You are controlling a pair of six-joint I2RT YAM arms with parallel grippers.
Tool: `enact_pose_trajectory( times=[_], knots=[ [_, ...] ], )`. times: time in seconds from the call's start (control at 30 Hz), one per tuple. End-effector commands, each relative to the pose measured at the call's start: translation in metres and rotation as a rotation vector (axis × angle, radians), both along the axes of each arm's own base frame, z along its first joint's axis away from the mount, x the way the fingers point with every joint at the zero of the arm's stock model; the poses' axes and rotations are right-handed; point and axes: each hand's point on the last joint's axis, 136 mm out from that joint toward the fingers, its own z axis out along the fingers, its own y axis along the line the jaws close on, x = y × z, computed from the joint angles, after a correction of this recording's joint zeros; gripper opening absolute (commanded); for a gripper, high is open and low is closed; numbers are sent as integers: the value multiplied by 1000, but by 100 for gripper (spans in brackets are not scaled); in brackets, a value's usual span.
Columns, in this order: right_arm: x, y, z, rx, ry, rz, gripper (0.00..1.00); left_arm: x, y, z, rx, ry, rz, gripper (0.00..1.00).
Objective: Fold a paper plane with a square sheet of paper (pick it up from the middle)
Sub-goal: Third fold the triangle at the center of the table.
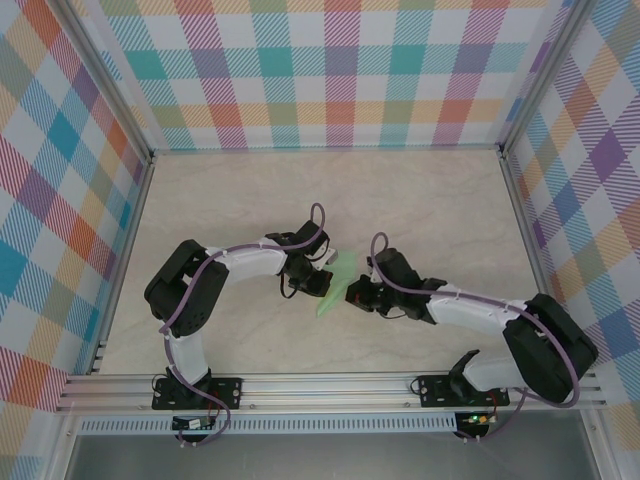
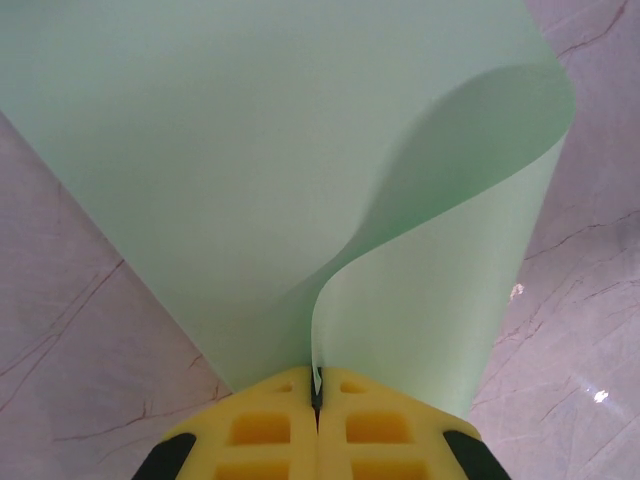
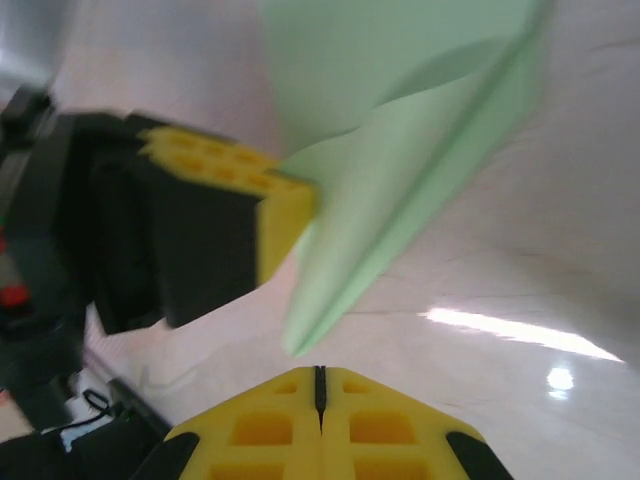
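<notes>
The left arm [image 1: 245,262] is rising from its base, bending at a dark elbow and reaching its white forearm rightward over the counter [image 1: 430,200]. The left pincer [image 2: 317,392] is clenching its yellow fingers [image 2: 260,430] on one edge of the square sheet of paper [image 2: 250,150], which is sitting pinched in the seam between them.

The right arm [image 1: 480,312] is doubling back to the right of the left pincer and stretching its forearm leftward. This is setting the right pincer [image 3: 320,380] nose to nose with the left pincer, near it but apart. Its fingers are pressing tight against each other, grasping nothing. The paper's lowest tip is hanging just ahead of them.

The sheet is fanning out from the left pincer. One flap is curling over in a smooth S-bend, with no sharp crease showing there. It is looking thin, plain, matte and pale mint-green. The fingers are showing as blocky yellow pads with rectangular recesses. The counter is gleaming pale, with faint marble veins.
</notes>
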Motion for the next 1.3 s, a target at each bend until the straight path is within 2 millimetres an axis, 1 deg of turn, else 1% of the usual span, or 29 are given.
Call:
enact_pose_trajectory(
  times=[0.0, 0.1, 0.2, 0.27, 0.43, 0.53, 0.63, 0.93, 1.27],
  knots=[
    [8, 31, 14, 93, -62, -30, 0, -9, 14, -24, 67, 58, 0, 0],
    [-1, 48, 3, 96, -47, 0, 0, -9, 15, -25, 70, 59, 0, 0],
    [-7, 52, -9, 82, -24, 8, 0, -10, 13, -25, 66, 64, -1, 0],
    [-10, 54, -13, 92, -22, 24, 0, -11, 14, -25, 68, 65, -1, 0],
    [-9, 63, -12, 99, -32, 50, 0, -12, 14, -26, 66, 71, -2, 0],
    [-9, 67, -20, 110, -11, 53, 0, -12, 14, -26, 65, 71, -3, 0],
    [-10, 67, -26, 106, 5, 50, 0, -12, 15, -26, 70, 74, -4, 0],
    [-12, 67, -29, 105, 12, 58, 0, -13, 13, -26, 62, 77, -4, 0],
    [-16, 66, -47, 76, 46, 67, 0, -13, 13, -26, 61, 80, -5, 0]
  ],
)
